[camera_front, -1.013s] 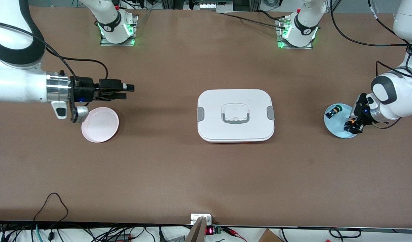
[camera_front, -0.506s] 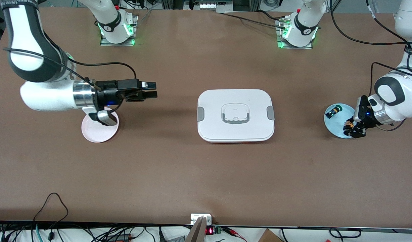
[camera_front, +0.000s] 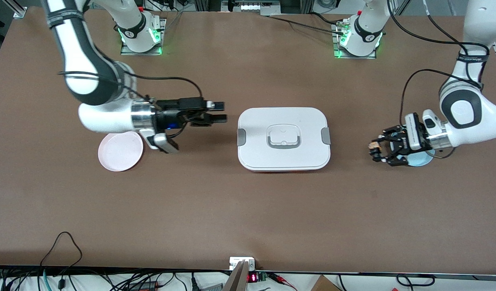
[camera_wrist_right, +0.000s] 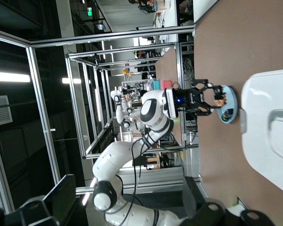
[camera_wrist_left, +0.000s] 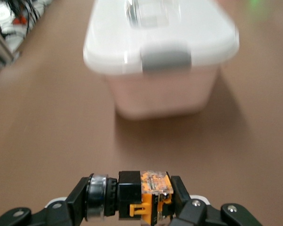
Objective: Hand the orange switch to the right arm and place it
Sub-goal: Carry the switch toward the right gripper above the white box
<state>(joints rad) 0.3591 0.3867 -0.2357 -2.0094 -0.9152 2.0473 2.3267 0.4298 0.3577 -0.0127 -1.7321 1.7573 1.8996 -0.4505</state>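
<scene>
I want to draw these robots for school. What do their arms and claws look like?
Both arms are white with dark grey joint bands, and black cables loop along them. The right arm has a shiny silver wrist ring and a slim black right gripper with two straight fingers. The left gripper is a black claw made of open bars. The bases glow green.

Both arms have white shells with dark-grey joint sections, and their bases glow green. The right arm (camera_front: 98,81) ends in a silver metal wrist ring and a slim black right gripper (camera_front: 221,112) with straight parallel fingers. The left arm (camera_front: 470,109) carries a black open-linkage left gripper (camera_front: 375,150). Black cables loop along each forearm.
</scene>
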